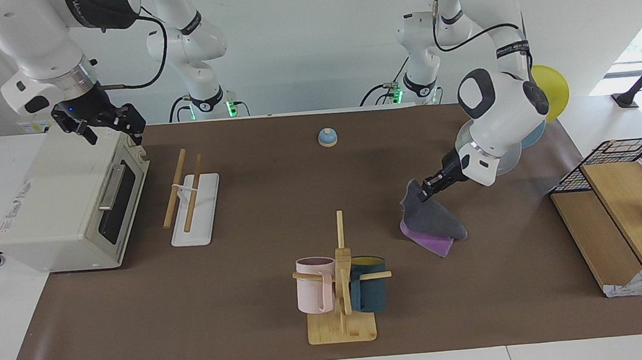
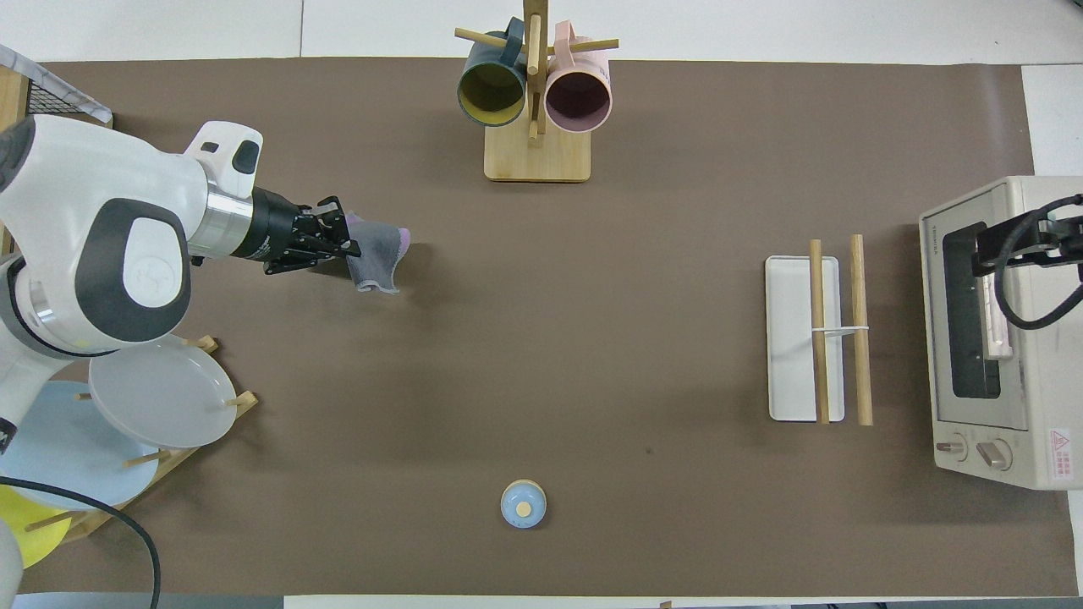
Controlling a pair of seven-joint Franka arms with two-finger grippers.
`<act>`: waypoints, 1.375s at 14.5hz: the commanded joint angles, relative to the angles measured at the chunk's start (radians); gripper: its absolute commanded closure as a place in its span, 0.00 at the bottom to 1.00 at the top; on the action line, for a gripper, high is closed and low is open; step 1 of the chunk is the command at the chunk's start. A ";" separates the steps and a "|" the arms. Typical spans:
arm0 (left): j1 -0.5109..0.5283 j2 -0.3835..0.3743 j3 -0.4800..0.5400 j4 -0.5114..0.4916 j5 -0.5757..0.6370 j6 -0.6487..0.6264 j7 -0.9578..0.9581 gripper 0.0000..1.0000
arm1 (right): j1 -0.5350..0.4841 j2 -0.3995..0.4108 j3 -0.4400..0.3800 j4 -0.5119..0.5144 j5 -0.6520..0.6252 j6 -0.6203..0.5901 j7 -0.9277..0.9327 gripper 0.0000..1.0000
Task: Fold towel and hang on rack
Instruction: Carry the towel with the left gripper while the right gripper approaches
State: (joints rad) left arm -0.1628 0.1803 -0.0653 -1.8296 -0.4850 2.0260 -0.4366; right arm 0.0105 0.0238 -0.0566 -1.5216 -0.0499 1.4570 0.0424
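Spanning most of both views, the table (image 1: pixel 263 319) carries, by size, the toaster oven (image 1: pixel 68 203) at the right arm's end, then the rack (image 2: pixel 816 338) just in front of its door, at three o'clock in the overhead view. The towel (image 1: pixel 431 220) sits at nine o'clock there, toward the left arm's end, one corner lifted and the rest draped onto the table, grey outside with purple peeking at the bottom. It looks light, limp and fuzzy; a corner or edge pinch suits it, though it will sag and swing. The left gripper (image 1: pixel 425 195) has its fingers pinched shut on that raised corner. The right gripper (image 1: pixel 103 124) waits over the oven, fingers spread wide, holding nothing.
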 commanded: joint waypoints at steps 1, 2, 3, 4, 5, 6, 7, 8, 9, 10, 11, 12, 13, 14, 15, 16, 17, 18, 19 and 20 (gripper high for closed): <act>-0.018 0.005 -0.001 0.101 0.022 -0.090 -0.224 1.00 | -0.018 -0.015 0.008 -0.017 0.024 0.009 -0.029 0.00; -0.018 0.001 -0.019 0.113 0.016 -0.095 -0.322 1.00 | -0.018 -0.015 0.008 -0.017 0.024 0.009 -0.029 0.00; -0.017 -0.014 -0.049 0.128 0.014 -0.098 -0.418 1.00 | -0.018 -0.015 0.008 -0.017 0.024 0.009 -0.029 0.00; -0.017 -0.022 -0.071 0.136 0.008 -0.096 -0.518 1.00 | -0.018 -0.015 0.008 -0.017 0.024 0.009 -0.029 0.00; -0.017 -0.036 -0.092 0.150 0.005 -0.087 -0.633 1.00 | -0.018 -0.015 0.008 -0.017 0.024 0.009 -0.029 0.00; -0.017 -0.053 -0.112 0.159 0.002 -0.086 -0.743 1.00 | -0.018 -0.015 0.009 -0.015 0.024 0.016 -0.027 0.00; -0.017 -0.068 -0.126 0.168 -0.012 -0.086 -0.836 1.00 | -0.015 -0.015 0.009 -0.015 0.024 0.017 -0.027 0.00; -0.018 -0.094 -0.134 0.170 -0.038 -0.083 -0.923 1.00 | -0.006 -0.015 0.011 -0.017 0.024 0.014 -0.027 0.00; -0.018 -0.117 -0.143 0.168 -0.076 -0.072 -1.015 1.00 | -0.004 -0.016 0.018 -0.017 0.024 0.008 -0.030 0.00; -0.018 -0.139 -0.154 0.168 -0.096 -0.047 -1.131 1.00 | -0.003 -0.019 0.020 -0.025 0.024 0.002 -0.036 0.00; -0.021 -0.154 -0.181 0.167 -0.095 -0.021 -1.239 1.00 | -0.001 -0.030 0.023 -0.043 0.030 -0.003 -0.036 0.00; -0.026 -0.165 -0.215 0.165 -0.096 0.017 -1.346 1.00 | 0.003 -0.042 0.026 -0.073 0.072 0.002 -0.032 0.00; -0.030 -0.168 -0.249 0.164 -0.095 0.064 -1.446 1.00 | -0.006 -0.062 0.023 -0.119 0.159 0.028 -0.021 0.00; -0.046 -0.170 -0.275 0.164 -0.095 0.094 -1.528 1.00 | -0.006 -0.074 0.023 -0.153 0.209 0.078 0.000 0.00; -0.061 -0.170 -0.283 0.161 -0.093 0.111 -1.574 1.00 | 0.005 -0.076 0.023 -0.164 0.228 0.103 0.043 0.00; -0.093 -0.173 -0.284 0.156 -0.095 0.127 -1.597 1.00 | 0.017 -0.076 0.026 -0.164 0.254 0.101 0.106 0.00; -0.125 -0.179 -0.283 0.148 -0.095 0.153 -1.628 1.00 | 0.031 -0.074 0.026 -0.160 0.339 0.101 0.205 0.00; -0.147 -0.188 -0.284 0.126 -0.093 0.195 -1.654 1.00 | 0.031 -0.073 0.026 -0.158 0.410 0.105 0.302 0.00; -0.168 -0.196 -0.283 0.106 -0.093 0.226 -1.677 1.00 | 0.032 -0.073 0.026 -0.157 0.450 0.098 0.374 0.00; -0.182 -0.205 -0.284 0.089 -0.095 0.253 -1.703 1.00 | 0.032 -0.073 0.026 -0.154 0.491 0.085 0.449 0.00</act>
State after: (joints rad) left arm -0.3138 0.0173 -0.3612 -1.6753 -0.5632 2.2151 -2.0909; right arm 0.0479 -0.0215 -0.0330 -1.6461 0.3577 1.5374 0.3581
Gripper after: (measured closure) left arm 0.982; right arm 0.000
